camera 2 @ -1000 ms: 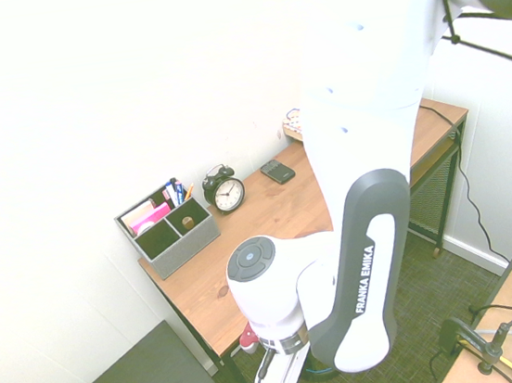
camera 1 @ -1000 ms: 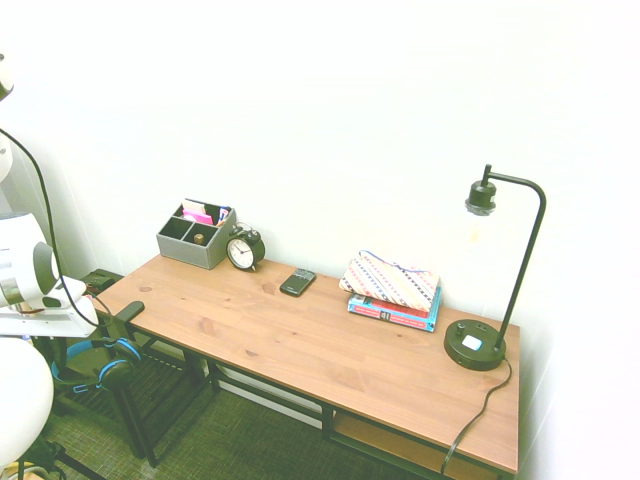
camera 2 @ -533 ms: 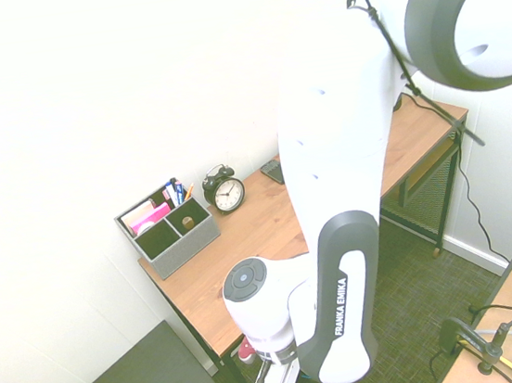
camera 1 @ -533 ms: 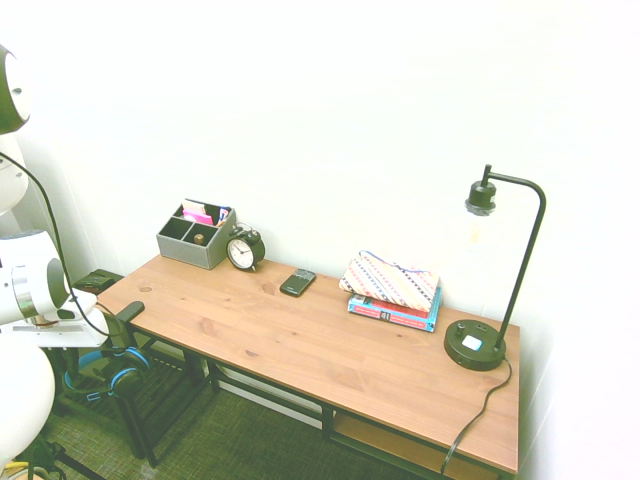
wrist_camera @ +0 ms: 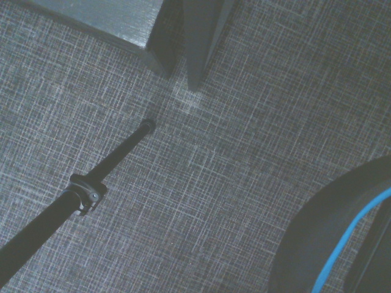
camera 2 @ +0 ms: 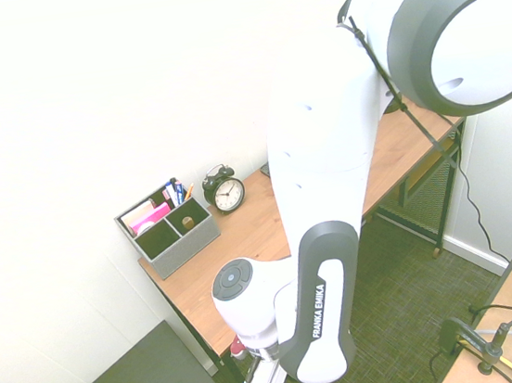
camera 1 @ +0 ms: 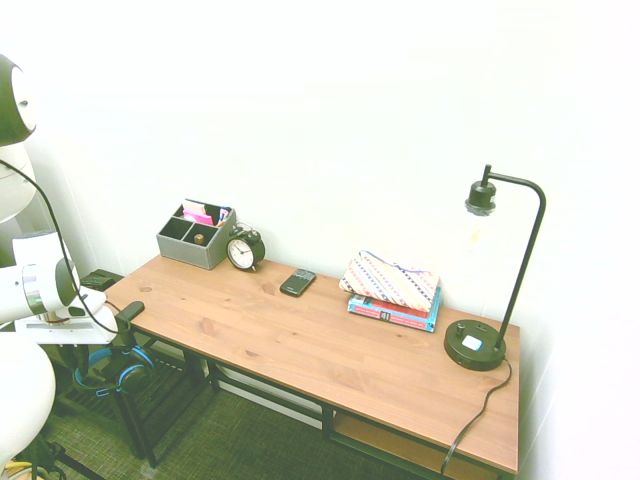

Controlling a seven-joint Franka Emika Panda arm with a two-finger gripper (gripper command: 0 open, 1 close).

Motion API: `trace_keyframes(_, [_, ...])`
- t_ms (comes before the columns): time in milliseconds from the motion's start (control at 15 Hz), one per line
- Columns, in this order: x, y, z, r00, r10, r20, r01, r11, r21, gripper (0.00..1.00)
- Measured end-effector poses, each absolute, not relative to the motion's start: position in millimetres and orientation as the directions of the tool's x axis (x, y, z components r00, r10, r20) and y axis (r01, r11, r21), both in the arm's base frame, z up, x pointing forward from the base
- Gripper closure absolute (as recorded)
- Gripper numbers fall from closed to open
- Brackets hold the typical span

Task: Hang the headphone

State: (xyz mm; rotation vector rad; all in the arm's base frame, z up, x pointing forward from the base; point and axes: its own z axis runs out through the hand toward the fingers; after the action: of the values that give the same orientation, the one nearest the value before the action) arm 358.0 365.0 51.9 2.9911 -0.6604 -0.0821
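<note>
- The over-ear headphone with a bright blue headband and black ear cups (camera 1: 112,368) is seen low beside the near-left end of the desk, below the tabletop, just beneath the white arm's wrist (camera 1: 45,300).
- In the wrist view, a dark rounded ear cup with blue trim (wrist_camera: 333,244) is shown close by, above grey woven carpet (wrist_camera: 232,152).
- The gripper is partly seen at the headphone in the first exterior view, and its fingers are closed, but it cannot be told whether the headphone is held.
- A long wooden desk with a black metal frame (camera 1: 300,340) is seen running from near left to far right.
- A small dark flat object (camera 1: 130,310) is seen at the desk's left edge.
- Along the wall side, from left to right, stand a grey compartment organiser (camera 1: 195,235), a round black alarm clock with a white face (camera 1: 244,250), a dark phone (camera 1: 297,282), a patterned pouch on stacked books (camera 1: 392,288), and a black desk lamp with a round base (camera 1: 478,345).
</note>
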Motion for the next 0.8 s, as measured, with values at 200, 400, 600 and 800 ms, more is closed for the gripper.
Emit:
trace_keyframes(200, [359,364,52,0.905,-0.424,-0.037,-0.419,-0.903,0.088,0.00])
trace_keyframes(400, [360,363,51,0.906,-0.420,-0.039,-0.416,-0.905,0.088,0.00])
trace_keyframes(600, [361,364,53,0.904,-0.425,-0.040,-0.421,-0.903,0.083,0.00])
trace_keyframes(800, [377,367,73,0.893,-0.449,-0.032,-0.448,-0.893,0.037,0.00])
